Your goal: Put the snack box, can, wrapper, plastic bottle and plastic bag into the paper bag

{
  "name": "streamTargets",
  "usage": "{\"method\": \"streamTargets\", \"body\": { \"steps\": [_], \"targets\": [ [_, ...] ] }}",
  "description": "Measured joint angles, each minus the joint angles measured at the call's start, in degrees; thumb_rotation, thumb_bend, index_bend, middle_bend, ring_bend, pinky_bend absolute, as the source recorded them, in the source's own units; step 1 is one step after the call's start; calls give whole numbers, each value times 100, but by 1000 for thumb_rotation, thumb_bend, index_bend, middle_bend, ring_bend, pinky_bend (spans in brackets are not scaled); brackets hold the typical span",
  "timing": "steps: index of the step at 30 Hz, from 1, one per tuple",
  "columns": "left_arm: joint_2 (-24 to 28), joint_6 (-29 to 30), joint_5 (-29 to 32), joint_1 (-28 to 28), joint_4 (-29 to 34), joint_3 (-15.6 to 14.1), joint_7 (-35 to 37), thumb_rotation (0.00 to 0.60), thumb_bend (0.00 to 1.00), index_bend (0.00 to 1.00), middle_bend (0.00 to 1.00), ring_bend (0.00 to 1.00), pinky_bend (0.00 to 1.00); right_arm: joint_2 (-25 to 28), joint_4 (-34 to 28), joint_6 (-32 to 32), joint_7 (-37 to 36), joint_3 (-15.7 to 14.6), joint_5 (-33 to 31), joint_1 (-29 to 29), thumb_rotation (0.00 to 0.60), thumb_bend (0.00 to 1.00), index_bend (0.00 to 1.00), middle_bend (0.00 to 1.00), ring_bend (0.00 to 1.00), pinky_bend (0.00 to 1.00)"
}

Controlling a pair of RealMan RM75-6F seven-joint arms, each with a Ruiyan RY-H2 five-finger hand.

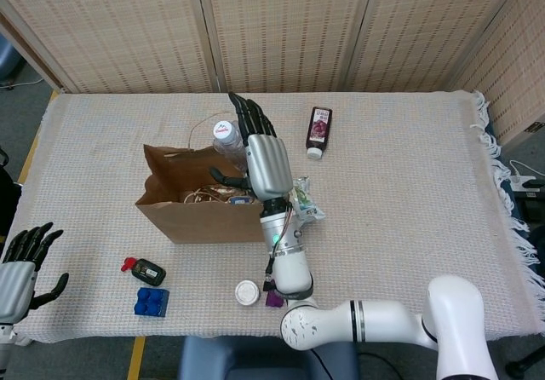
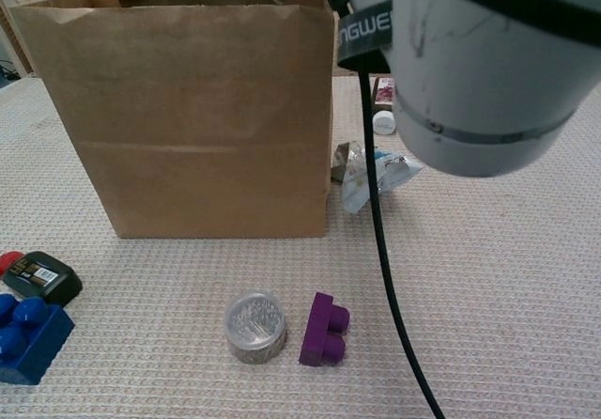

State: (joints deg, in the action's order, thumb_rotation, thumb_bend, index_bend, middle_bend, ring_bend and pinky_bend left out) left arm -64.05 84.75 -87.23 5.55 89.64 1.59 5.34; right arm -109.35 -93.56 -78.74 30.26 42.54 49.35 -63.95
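Over the paper bag (image 1: 200, 194), from the head view, the right hand (image 1: 260, 160) is open beside the plastic bottle (image 1: 226, 139), white cap up; the wrapper (image 1: 303, 201) lies just right of the bag, and the left hand (image 1: 19, 265) rests apart, fingers spread, holding nothing.
From the chest, the right arm's casing (image 2: 470, 53) hides that hand; only this view shows the purple block (image 2: 325, 329) whole, beside a small round tin (image 2: 254, 326).

right hand (image 1: 260, 160): raised, open | left hand (image 1: 19, 271): low, fingers apart

Right hand (image 1: 262, 160) hides most of the plastic bottle (image 1: 226, 137); paper bag (image 1: 200, 218) contents indistinct; left hand (image 1: 19, 271) cut off at frame edge.
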Motion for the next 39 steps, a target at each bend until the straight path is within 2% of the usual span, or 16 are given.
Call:
{"method": "streamTargets", "body": {
  "steps": [12,17,22,26,31,39],
  "targets": [
    [1,-34,31,17,-25,14,46,600,368,114,0,0,0,-552,1139,461,176,133,-680,-1050,600,56,0,45,0,101],
    [-3,-19,25,9,-40,11,58,600,368,114,0,0,0,-664,1201,420,134,141,-585,-1266,600,55,0,45,0,96],
    [-10,-4,21,1,-42,8,42,600,368,114,0,0,0,-549,930,276,130,116,-505,-1210,600,55,0,44,0,95],
    [-17,5,30,-5,-31,11,9,600,368,114,0,0,0,-297,495,161,155,60,-439,-1006,600,56,0,45,0,95],
    [-20,20,32,-16,-17,8,-13,600,368,114,0,0,0,369,-234,5,349,-185,-367,-458,600,56,0,45,0,93],
    [-26,32,35,-25,-4,9,-68,600,367,114,0,0,0,1992,-1449,-146,695,-859,-326,838,600,55,0,45,0,81]
  ]
}}
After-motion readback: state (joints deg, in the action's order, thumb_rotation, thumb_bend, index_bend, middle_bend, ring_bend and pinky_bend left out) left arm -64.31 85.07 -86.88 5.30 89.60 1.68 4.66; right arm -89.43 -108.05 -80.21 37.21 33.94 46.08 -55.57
